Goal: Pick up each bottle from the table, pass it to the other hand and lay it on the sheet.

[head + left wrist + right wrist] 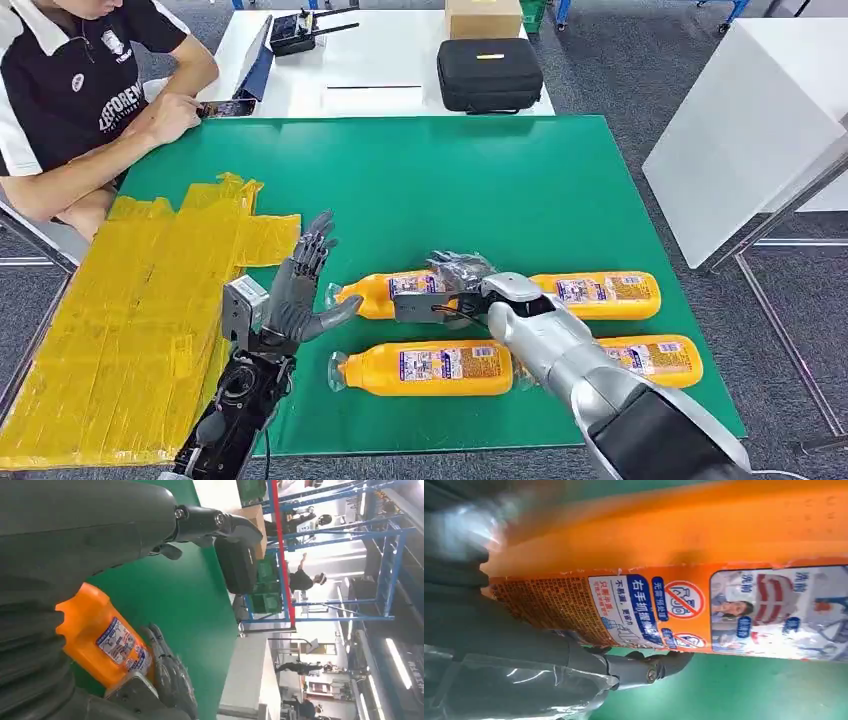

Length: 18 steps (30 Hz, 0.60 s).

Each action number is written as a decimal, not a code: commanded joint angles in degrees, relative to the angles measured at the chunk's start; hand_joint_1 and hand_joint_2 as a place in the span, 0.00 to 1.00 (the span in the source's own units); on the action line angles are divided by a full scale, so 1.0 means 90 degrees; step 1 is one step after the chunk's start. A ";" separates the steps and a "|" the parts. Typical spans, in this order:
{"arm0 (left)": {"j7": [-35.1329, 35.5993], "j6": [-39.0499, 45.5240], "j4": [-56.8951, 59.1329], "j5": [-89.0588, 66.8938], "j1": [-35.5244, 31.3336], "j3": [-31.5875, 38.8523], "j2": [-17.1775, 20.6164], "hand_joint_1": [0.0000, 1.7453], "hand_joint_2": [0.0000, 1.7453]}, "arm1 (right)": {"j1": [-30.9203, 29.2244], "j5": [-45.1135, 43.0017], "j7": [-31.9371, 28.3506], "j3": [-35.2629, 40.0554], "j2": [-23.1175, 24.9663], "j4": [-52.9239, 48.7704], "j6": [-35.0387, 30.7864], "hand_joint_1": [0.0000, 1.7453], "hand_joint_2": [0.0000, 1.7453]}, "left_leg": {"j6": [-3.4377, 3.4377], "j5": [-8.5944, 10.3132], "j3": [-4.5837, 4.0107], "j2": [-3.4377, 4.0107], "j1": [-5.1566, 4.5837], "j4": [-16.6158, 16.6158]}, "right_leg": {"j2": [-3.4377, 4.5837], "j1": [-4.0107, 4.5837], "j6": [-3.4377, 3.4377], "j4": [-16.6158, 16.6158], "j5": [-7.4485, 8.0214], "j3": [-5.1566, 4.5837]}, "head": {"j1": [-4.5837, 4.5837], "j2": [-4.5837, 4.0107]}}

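Note:
Several orange bottles lie on the green mat. My right hand grips the far-left bottle around its labelled middle; the bottle still lies on the mat. In the right wrist view that bottle sits against the palm with the thumb along its edge. My left hand stands open beside the bottle's cap end, fingers spread upward and holding nothing. The left wrist view shows the same bottle under dark fingers. The yellow sheet is spread at the table's left.
Other bottles lie at the far right, near left and near right. A person sits at the far left corner. A black case and a cardboard box stand on the white table behind.

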 commanded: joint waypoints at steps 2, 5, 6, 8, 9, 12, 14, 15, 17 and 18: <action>0.0008 0.0039 0.0480 0.0048 -0.0284 -0.0061 0.0059 0.00 1.00 | -0.0354 0.0071 0.0105 0.0322 0.0135 0.0651 -0.0031 1.00 1.00 | -0.0021 -0.0004 0.0015 0.0005 0.0005 0.0004 | -0.0009 0.0007 -0.0017 0.0003 -0.0002 0.0014 | -0.0002 0.0000; -0.0003 0.0058 0.0438 0.0058 -0.0217 -0.0026 0.0071 0.00 1.00 | -0.0353 0.0087 0.0153 0.0267 0.0155 0.0628 -0.0243 1.00 1.00 | -0.0017 -0.0002 0.0013 0.0006 0.0004 0.0002 | -0.0007 0.0005 -0.0014 0.0002 -0.0001 0.0011 | 0.0000 0.0000; -0.0009 0.0055 0.0426 0.0049 -0.0197 -0.0029 0.0074 0.00 1.00 | -0.0348 0.0092 0.0158 0.0234 0.0156 0.0620 -0.0336 1.00 1.00 | -0.0020 -0.0003 0.0015 0.0002 0.0006 0.0003 | -0.0013 0.0008 -0.0017 0.0002 -0.0002 0.0015 | 0.0000 0.0000; -0.0017 0.0053 0.0427 0.0038 -0.0183 -0.0027 0.0073 0.00 1.00 | -0.0318 0.0092 0.0124 0.0143 0.0141 0.0568 -0.0510 1.00 1.00 | -0.0013 0.0000 0.0007 0.0004 0.0002 0.0000 | -0.0005 0.0003 -0.0010 0.0001 0.0001 0.0006 | 0.0000 0.0000; -0.0021 0.0053 0.0430 0.0038 -0.0185 -0.0025 0.0072 0.00 1.00 | -0.0311 0.0090 0.0121 0.0122 0.0138 0.0566 -0.0546 1.00 1.00 | -0.0019 -0.0002 0.0012 0.0006 0.0004 0.0002 | -0.0007 0.0006 -0.0015 0.0002 0.0000 0.0011 | -0.0002 0.0000; -0.0022 0.0054 0.0348 0.0038 -0.0168 -0.0001 0.0071 0.00 1.00 | -0.0264 0.0018 0.0069 -0.0068 0.0081 0.0461 -0.0948 1.00 1.00 | -0.0014 0.0000 0.0007 0.0001 0.0002 0.0000 | -0.0009 0.0003 -0.0011 0.0001 -0.0001 0.0007 | 0.0000 0.0000; -0.0036 0.0068 0.0233 0.0021 -0.0131 0.0028 0.0080 0.00 1.00 | -0.0202 -0.0139 -0.0040 -0.0298 0.0074 0.0353 -0.1301 1.00 1.00 | -0.0024 -0.0006 0.0016 0.0003 0.0007 0.0006 | -0.0013 0.0009 -0.0020 0.0004 -0.0004 0.0016 | 0.0000 0.0000; -0.0040 0.0075 0.0153 0.0007 -0.0098 0.0036 0.0093 0.00 1.00 | -0.0156 -0.0294 -0.0123 -0.0487 0.0085 0.0281 -0.1496 1.00 1.00 | -0.0015 -0.0002 0.0007 0.0001 0.0004 0.0001 | -0.0011 0.0005 -0.0012 0.0000 -0.0001 0.0007 | 0.0000 0.0000; -0.0045 0.0121 -0.0031 -0.0053 -0.0010 0.0053 0.0122 0.00 1.00 | -0.0015 -0.0591 -0.0406 -0.0861 0.0103 0.0054 -0.1992 1.00 1.00 | -0.0015 -0.0003 0.0007 0.0004 0.0005 0.0002 | -0.0007 0.0006 -0.0012 0.0000 -0.0001 0.0008 | 0.0000 0.0000; -0.0047 0.0144 -0.0145 -0.0103 0.0040 0.0034 0.0155 0.00 1.00 | 0.0108 -0.0839 -0.0714 -0.1129 0.0109 -0.0155 -0.2266 1.00 1.00 | -0.0021 -0.0008 0.0014 0.0009 0.0008 0.0005 | -0.0006 0.0010 -0.0017 0.0003 -0.0004 0.0014 | -0.0002 0.0000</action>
